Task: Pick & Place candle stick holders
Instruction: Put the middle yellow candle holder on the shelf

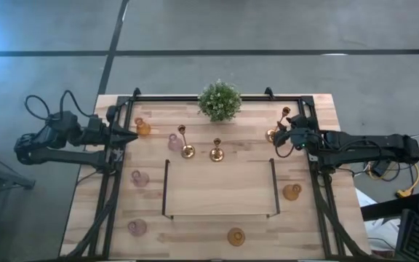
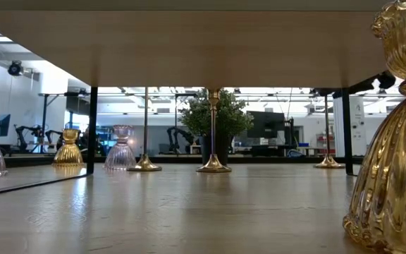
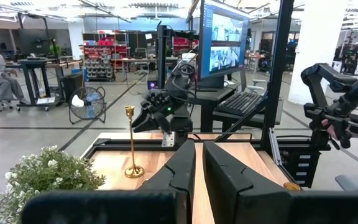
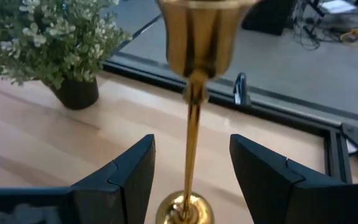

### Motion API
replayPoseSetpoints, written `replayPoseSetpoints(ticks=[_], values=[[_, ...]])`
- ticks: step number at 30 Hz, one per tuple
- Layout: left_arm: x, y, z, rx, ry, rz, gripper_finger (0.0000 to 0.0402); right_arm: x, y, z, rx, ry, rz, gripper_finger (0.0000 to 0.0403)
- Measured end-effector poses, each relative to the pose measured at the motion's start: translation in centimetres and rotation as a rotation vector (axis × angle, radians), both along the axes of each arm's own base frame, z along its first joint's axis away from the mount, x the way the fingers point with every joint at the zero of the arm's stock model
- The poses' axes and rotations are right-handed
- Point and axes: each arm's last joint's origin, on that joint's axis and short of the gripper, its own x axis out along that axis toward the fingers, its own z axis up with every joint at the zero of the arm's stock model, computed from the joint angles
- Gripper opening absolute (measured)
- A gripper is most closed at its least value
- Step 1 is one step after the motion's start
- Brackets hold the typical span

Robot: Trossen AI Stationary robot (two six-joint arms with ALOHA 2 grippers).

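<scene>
We see the right claw (image 4: 191,171) half open around the thin gold stem of a candlestick (image 4: 193,134) near the right back corner of the tabletop (image 1: 217,189). One finger is on each side of the stem, and neither one touches it. The round base stands flat on the wood, just below the fingers.

We think the step now is to grab this candlestick. To do it well, we should keep the stem in the middle of the gap and close slowly, so the tall stick does not tip over. Then we lift it straight up.

The left claw (image 3: 197,171) waits by the left back corner, with its fingers almost shut and nothing in them.

Two more gold candlesticks stand in front of the green plant (image 1: 220,100). The pink and orange glass cups sit around the tabletop.
</scene>
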Motion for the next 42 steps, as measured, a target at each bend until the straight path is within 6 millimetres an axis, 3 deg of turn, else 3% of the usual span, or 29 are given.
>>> replayPoseSetpoints(ticks=[16,24,33,42], values=[[0.0,0.0,0.0,0.000,0.000,0.000,0.0037,1.0,-1.3,-0.7,-0.010,0.061,-0.063,0.0169],[0.0,0.0,0.0,0.000,0.000,0.000,0.0037,0.8,-1.2,0.6,0.011,0.050,-0.008,0.0181],[0.0,0.0,0.0,0.000,0.000,0.000,0.0037,-1.4,-0.2,3.2,0.235,0.182,0.104,0.0186],[0.0,0.0,0.0,0.000,0.000,0.000,0.0037,-1.2,1.5,6.3,0.590,0.119,0.517,0.0155]])
